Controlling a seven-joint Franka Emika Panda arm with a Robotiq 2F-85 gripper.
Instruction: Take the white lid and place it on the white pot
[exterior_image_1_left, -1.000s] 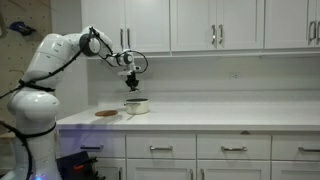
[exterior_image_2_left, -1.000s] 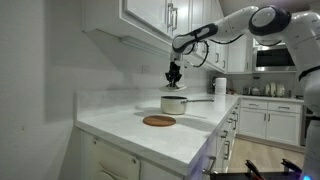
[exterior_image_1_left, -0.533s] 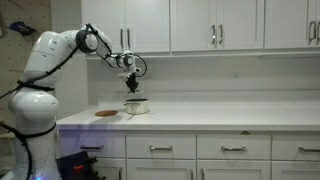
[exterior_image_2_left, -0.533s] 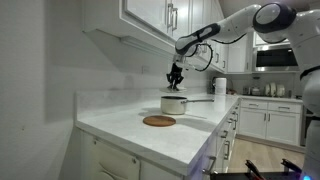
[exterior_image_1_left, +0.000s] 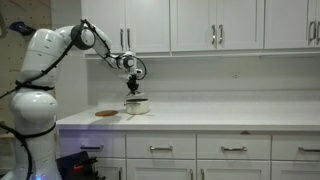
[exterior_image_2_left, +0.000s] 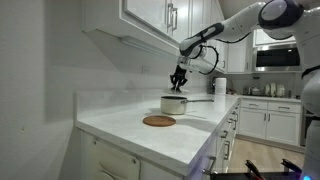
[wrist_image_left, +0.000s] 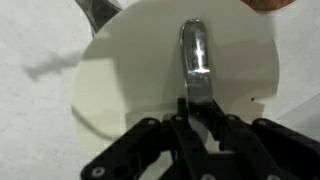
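Lid placement, final approach. The claw (wrist_image_left: 197, 108) is narrow, its two fingers (wrist_image_left: 183, 112) pinched on the upright metal handle (wrist_image_left: 194, 50) of the white lid (wrist_image_left: 130, 80); the handle runs straight out from between them, so the grip looks centred.

In both exterior views the claw (exterior_image_1_left: 133, 87) (exterior_image_2_left: 178, 85) hangs directly over the white pot (exterior_image_1_left: 137, 105) (exterior_image_2_left: 174, 104), which stands on the pale bench (exterior_image_1_left: 220, 118) (exterior_image_2_left: 120, 128). Even at this size the lid can be told apart from the pot's rim; it is still above the rim, not yet seated. In the wrist view the lid hides the pot's body.

A flat brown disc (exterior_image_1_left: 107, 114) (exterior_image_2_left: 159, 121) lies on the bench just beside the pot and apart from it; it plays no part in this step.

Judged step: lowering and seating the lid. To do it well, keep the lid level and its round outline concentric with the pot; descend straight down and slowly, with no sideways drift, since a light pot may slide or tip if the lid's edge catches its rim; spread the fingers only once the lid rests evenly all round; then lift vertically, so the fingers clear the handle without dragging the lid off centre.
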